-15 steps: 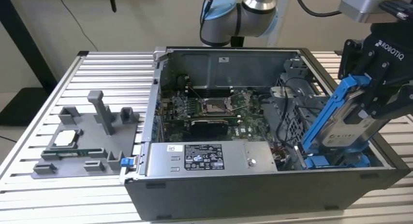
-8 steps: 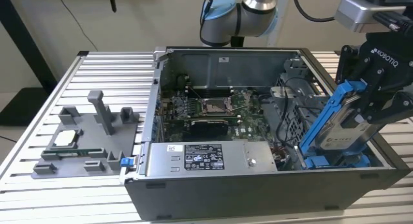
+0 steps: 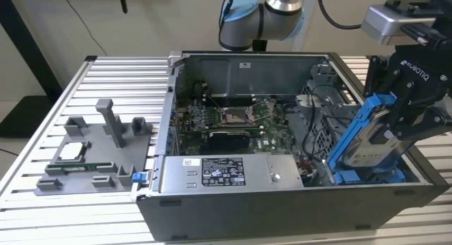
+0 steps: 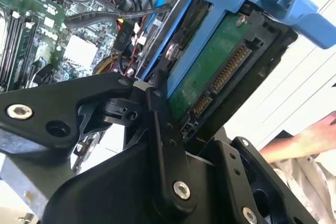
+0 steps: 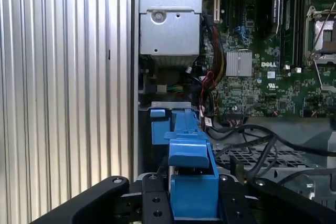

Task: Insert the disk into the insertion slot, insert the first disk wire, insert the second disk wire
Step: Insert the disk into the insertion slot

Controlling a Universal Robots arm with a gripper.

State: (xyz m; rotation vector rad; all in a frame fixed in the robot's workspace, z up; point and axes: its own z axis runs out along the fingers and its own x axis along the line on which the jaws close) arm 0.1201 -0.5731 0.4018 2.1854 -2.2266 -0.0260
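Above ribbed tabletop [image 3: 113, 75], jaws clamp the disk [image 3: 367, 147] steeply tilted, lower end at the insertion slot [image 3: 350, 177].

The disk [image 3: 373, 150] shows dull silver metal and a white label, framed in glossy blue plastic (its underside is a green circuit board [image 4: 210, 72] with gold contacts). The gripper [image 5: 193, 195] is matt black, and the table [image 3: 106, 75] is ribbed, satin-finished bare metal.

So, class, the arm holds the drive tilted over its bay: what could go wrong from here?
The drive, gripped tilted by the tool, may meet the bay askew and jam. Loose black cables beside the bay could get pinched. A person's hand is near the tool.
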